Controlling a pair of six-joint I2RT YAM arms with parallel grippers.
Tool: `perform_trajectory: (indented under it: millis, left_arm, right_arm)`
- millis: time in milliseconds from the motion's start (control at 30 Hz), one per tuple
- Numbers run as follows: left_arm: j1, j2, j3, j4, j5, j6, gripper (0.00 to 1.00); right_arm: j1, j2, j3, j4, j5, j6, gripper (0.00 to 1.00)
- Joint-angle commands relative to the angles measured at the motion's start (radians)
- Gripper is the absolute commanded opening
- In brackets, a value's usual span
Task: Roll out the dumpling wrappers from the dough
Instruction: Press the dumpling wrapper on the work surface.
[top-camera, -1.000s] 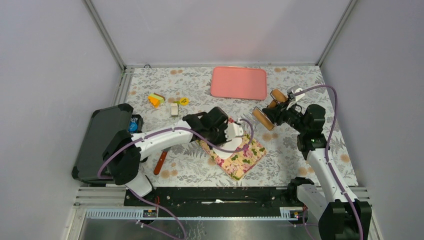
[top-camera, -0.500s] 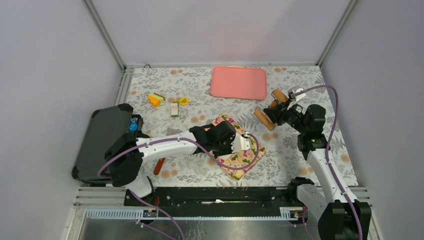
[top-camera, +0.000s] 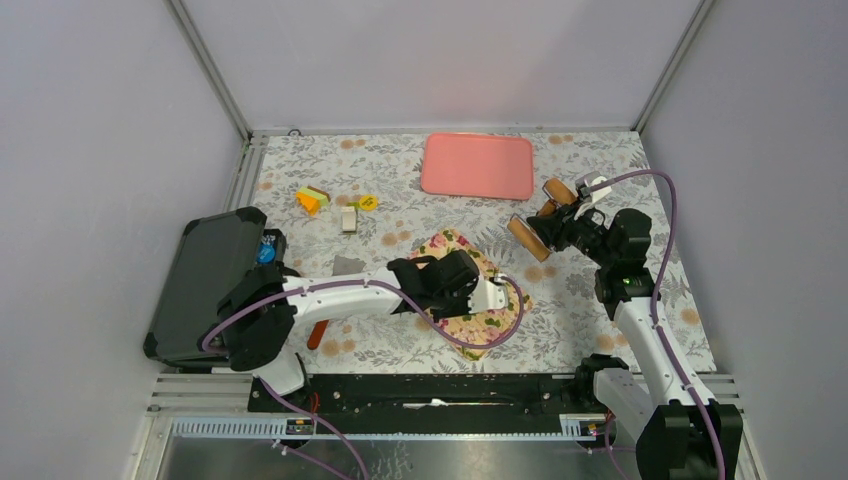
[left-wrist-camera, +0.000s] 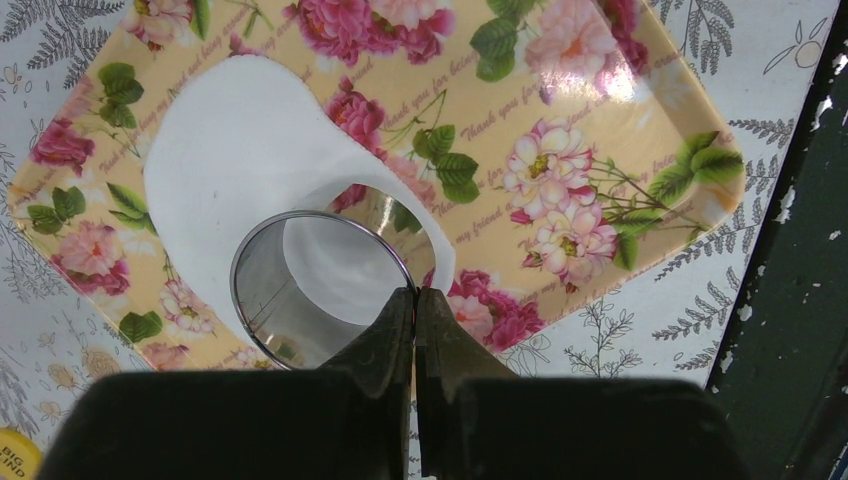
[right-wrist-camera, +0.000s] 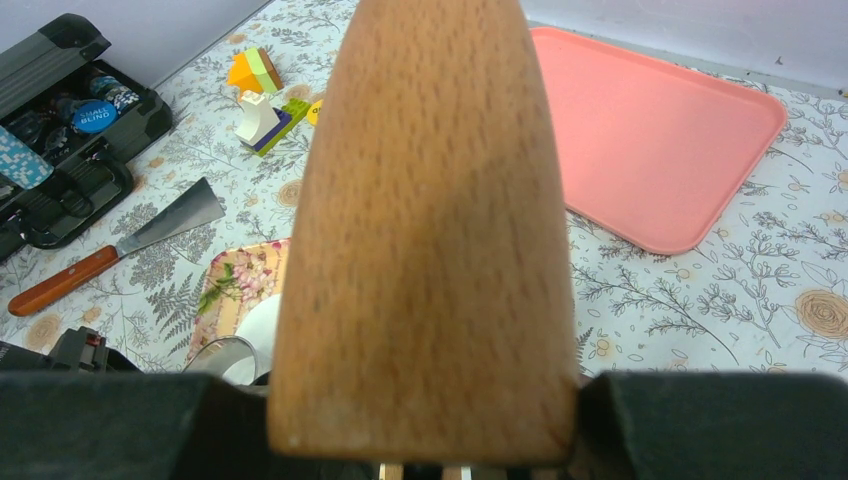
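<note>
While the left arm (top-camera: 340, 290) stretches across the bench (top-camera: 580, 310) in the top view, its jaws sit over the floral tray (top-camera: 455, 245) at the centre and hide the dough there. The right arm (top-camera: 640, 320) stands toward 3 o'clock, its jaws holding the wooden rolling pin (top-camera: 540, 215). A pink tray (top-camera: 477, 165) lies at 12 o'clock, a black case (top-camera: 200, 280) at 9 o'clock and toy blocks (top-camera: 313, 198) near 11 o'clock.

From the left wrist, the left jaws are pinched together on the near rim of the metal ring (left-wrist-camera: 262, 300), at 6 o'clock. The ring stands on the dough (left-wrist-camera: 230, 140), a thin white sheet lying on the floral tray (left-wrist-camera: 600, 130). It covers the sheet's 5 o'clock end, and white shows inside it.

From the right wrist, the rolling pin (right-wrist-camera: 430, 220) fills the middle, with the right jaws clamped on its sides at 6 o'clock. Floral tray (right-wrist-camera: 235, 280), dough (right-wrist-camera: 262, 325) and ring (right-wrist-camera: 222, 350) peep out at 7 o'clock. A putty knife (right-wrist-camera: 120, 250) lies at 9 o'clock and the pink tray (right-wrist-camera: 660, 150) at 2 o'clock.
</note>
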Motion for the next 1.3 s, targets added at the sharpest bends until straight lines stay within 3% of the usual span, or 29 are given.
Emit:
perform_trajectory:
  millis: [0, 667, 933, 1267]
  left_arm:
    - [-0.006, 0.012, -0.014, 0.043, -0.034, -0.002, 0.00]
    - [-0.009, 0.047, -0.015, 0.045, -0.070, -0.003, 0.00]
    - [-0.009, 0.035, -0.014, 0.046, -0.059, -0.005, 0.13]
    - [-0.008, 0.044, -0.002, 0.059, -0.077, -0.009, 0.16]
  right_arm:
    - [-0.006, -0.025, 0.029, 0.048, -0.020, -0.003, 0.00]
    - [-0.006, -0.013, 0.026, 0.050, -0.041, 0.002, 0.00]
    - [-0.006, -0.013, 0.027, 0.051, -0.046, 0.005, 0.00]
    - [-0.006, -0.014, 0.026, 0.050, -0.056, 0.005, 0.00]
